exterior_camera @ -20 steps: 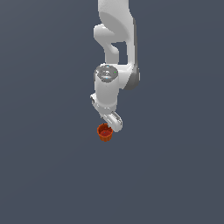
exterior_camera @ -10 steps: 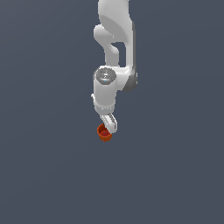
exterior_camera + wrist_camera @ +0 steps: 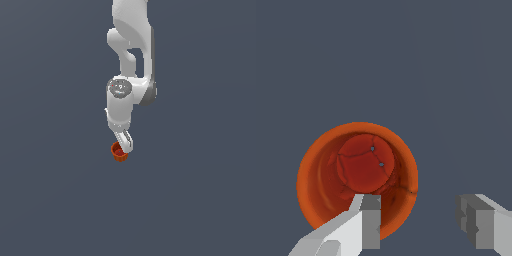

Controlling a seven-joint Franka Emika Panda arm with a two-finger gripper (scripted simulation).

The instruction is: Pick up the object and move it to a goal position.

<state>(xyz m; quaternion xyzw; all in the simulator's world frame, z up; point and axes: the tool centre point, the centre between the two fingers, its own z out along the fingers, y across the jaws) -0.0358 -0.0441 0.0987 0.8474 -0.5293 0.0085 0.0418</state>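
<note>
From my station I see the white arm point(image 3: 131, 65) hanging straight down over a plain dark grey floor point(image 3: 55, 200), with the gripper point(image 3: 124, 145) at its lower end right at the orange-red cup point(image 3: 119, 152). In the exterior view the cup sits upright on the floor, its open mouth facing up, partly hidden behind the lower finger tip and just toward that view's left of it. The wrist camera gives me the better read: I am looking down into the cup point(image 3: 356, 175), its darker red bottom plainly visible inside the brighter orange rim. The gripper point(image 3: 421, 220) is spread wide, its jaws well apart. One finger point(image 3: 368, 220) overlaps the cup's mouth near the rim, appearing to reach over or into the opening, though I cannot tell whether it touches the wall. The other finger point(image 3: 478, 225) stands outside the cup, clear of its rim with bare floor between them. So the near wall of the cup lies between the two fingers, closer to the first. Nothing is clamped.
</note>
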